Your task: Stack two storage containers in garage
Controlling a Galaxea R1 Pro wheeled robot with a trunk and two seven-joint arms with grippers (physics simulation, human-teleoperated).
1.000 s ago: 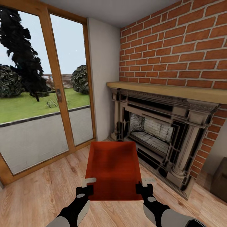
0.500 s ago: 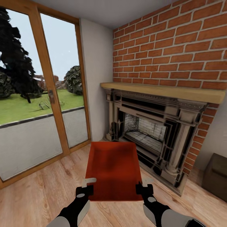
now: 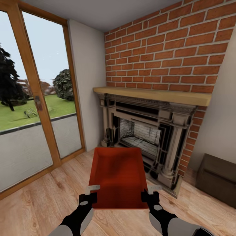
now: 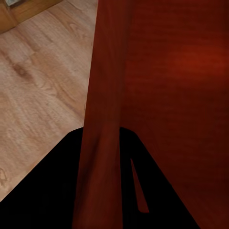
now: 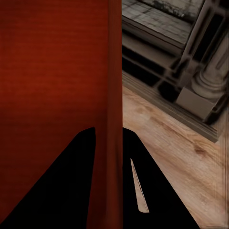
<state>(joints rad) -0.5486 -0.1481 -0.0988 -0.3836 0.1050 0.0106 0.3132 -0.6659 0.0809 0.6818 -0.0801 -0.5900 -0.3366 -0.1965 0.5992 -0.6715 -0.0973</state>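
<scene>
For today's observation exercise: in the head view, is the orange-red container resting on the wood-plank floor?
No: the storage container is held up above the wood-plank floor, with the left gripper and right gripper clamped on its side walls.

The whole outlook has swung rightward: the glass door [image 3: 36, 108] and brick fireplace [image 3: 144, 131] now sit further left in the head view (the camera turned, not the room), and more of the dark bench [image 3: 218, 178] has come into sight.
</scene>
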